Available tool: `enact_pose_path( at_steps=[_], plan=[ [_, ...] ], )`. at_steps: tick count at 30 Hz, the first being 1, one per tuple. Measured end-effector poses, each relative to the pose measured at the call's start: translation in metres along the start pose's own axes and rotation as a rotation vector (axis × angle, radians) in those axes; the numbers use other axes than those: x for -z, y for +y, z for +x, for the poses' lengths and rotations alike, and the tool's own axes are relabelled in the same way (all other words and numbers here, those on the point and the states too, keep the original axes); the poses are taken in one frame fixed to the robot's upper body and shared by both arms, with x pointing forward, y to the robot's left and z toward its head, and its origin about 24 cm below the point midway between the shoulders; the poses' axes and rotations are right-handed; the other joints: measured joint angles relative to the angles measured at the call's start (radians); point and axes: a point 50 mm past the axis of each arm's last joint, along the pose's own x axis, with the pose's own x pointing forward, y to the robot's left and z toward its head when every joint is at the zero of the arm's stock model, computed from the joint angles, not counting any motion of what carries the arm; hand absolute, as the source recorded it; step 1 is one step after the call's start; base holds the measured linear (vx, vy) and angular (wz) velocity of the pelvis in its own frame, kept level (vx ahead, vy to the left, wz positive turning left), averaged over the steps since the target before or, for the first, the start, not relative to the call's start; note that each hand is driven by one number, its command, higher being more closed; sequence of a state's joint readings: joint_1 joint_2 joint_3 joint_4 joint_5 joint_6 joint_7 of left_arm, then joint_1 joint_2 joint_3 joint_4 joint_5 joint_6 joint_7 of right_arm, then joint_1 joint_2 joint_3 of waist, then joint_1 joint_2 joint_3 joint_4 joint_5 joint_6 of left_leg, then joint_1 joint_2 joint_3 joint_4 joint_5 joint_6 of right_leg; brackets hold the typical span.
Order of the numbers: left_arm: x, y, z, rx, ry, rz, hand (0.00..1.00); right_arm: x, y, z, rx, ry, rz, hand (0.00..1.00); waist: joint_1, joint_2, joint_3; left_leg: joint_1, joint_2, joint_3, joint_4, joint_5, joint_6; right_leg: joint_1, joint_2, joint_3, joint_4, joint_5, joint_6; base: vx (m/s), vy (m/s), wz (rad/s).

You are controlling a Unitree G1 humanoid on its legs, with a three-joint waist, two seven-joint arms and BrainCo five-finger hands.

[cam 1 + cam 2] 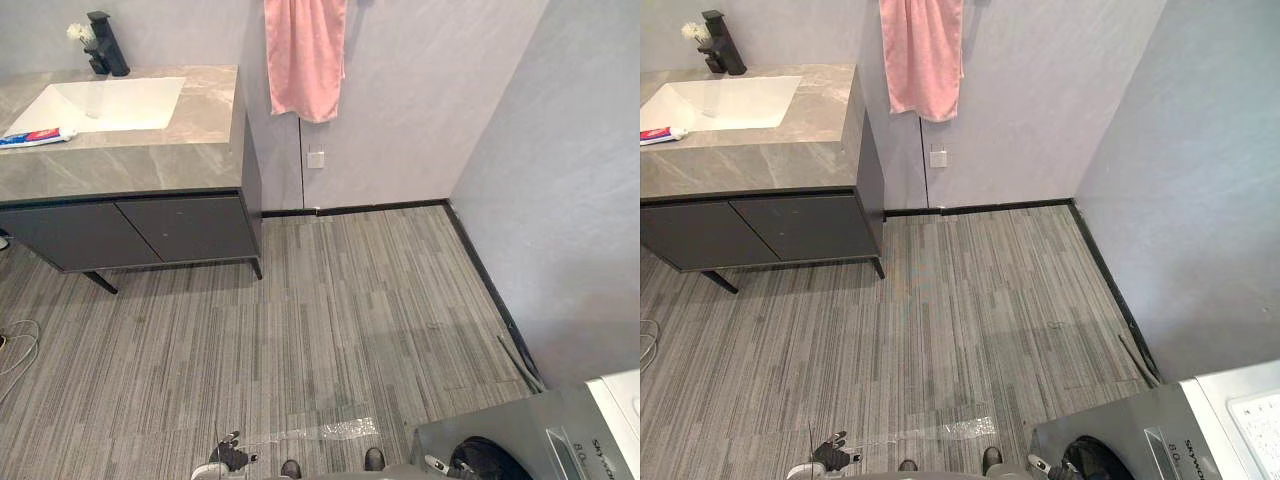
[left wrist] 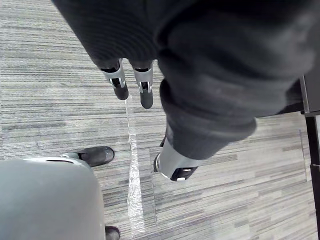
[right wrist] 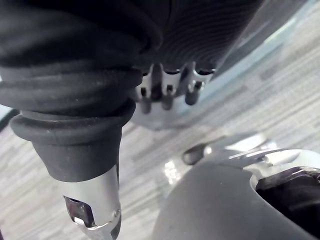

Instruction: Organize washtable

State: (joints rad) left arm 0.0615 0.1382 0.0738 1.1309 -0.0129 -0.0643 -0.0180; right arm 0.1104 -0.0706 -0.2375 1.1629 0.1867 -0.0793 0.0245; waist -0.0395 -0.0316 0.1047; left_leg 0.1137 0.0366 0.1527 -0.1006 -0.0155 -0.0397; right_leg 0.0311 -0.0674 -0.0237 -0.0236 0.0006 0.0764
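Toothpaste point(image 1: 38, 137) lies flat on the tabletop point(image 1: 150, 155), at the front edge of the sink point(image 1: 130, 100) near its left corner. A black faucet point(image 1: 105, 45) stands behind the sink, with a small white flower point(image 1: 80, 33) just beside it. A pink towel point(image 1: 305, 55) hangs on the wall just past the tabletop's right end, with a socket point(image 1: 315, 159) below it.

The tabletop sits on a dark two-door cabinet point(image 1: 150, 230) on legs. A wide stretch of striped grey floor point(image 1: 380, 300) lies between the cabinet and the washer point(image 1: 520, 425). A strip of clear tape point(image 1: 330, 430) is stuck to it. Black skirting runs along the grey walls.

The left robot hand point(image 2: 119, 82) hangs over the floor with its fingers straight and nothing in them. The right robot hand point(image 3: 166, 92) hangs likewise with its fingers relaxed. Both are well apart from the tabletop.
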Motion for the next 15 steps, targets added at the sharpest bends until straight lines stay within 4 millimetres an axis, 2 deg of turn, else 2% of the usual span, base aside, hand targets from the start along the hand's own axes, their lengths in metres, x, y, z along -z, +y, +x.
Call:
enact_pose_path(
  at_steps=[5, 10, 15],
  plan=[
    [-0.001, -0.003, 0.0, 0.008, -0.007, -0.016, 0.0, 0.0, 0.0, 0.0, -0.001, -0.006, -0.004, 0.0, -0.002, 0.001, 0.0, 0.002, -0.002, 0.011, -0.001, 0.0, 0.0, 0.012, 0.001, -0.004, -0.017, 0.013, 0.011, -0.03, -0.022, -0.06],
    [-0.004, -0.008, 0.001, 0.014, -0.02, -0.013, 0.0, -0.001, 0.0, 0.0, -0.003, -0.011, -0.011, 0.0, -0.002, 0.002, -0.001, 0.006, -0.003, 0.01, 0.001, 0.001, 0.0, 0.025, 0.001, -0.011, -0.035, 0.024, 0.004, 0.02, -0.02, 0.01],
    [-0.008, -0.022, 0.002, 0.055, -0.03, 0.005, 0.0, -0.002, 0.001, 0.0, -0.009, -0.015, -0.032, 0.0, -0.002, 0.005, -0.002, 0.008, -0.001, 0.001, 0.005, 0.001, 0.0, 0.044, 0.002, -0.032, -0.048, 0.024, 0.004, 0.01, -0.039, 0.11]
  ],
)
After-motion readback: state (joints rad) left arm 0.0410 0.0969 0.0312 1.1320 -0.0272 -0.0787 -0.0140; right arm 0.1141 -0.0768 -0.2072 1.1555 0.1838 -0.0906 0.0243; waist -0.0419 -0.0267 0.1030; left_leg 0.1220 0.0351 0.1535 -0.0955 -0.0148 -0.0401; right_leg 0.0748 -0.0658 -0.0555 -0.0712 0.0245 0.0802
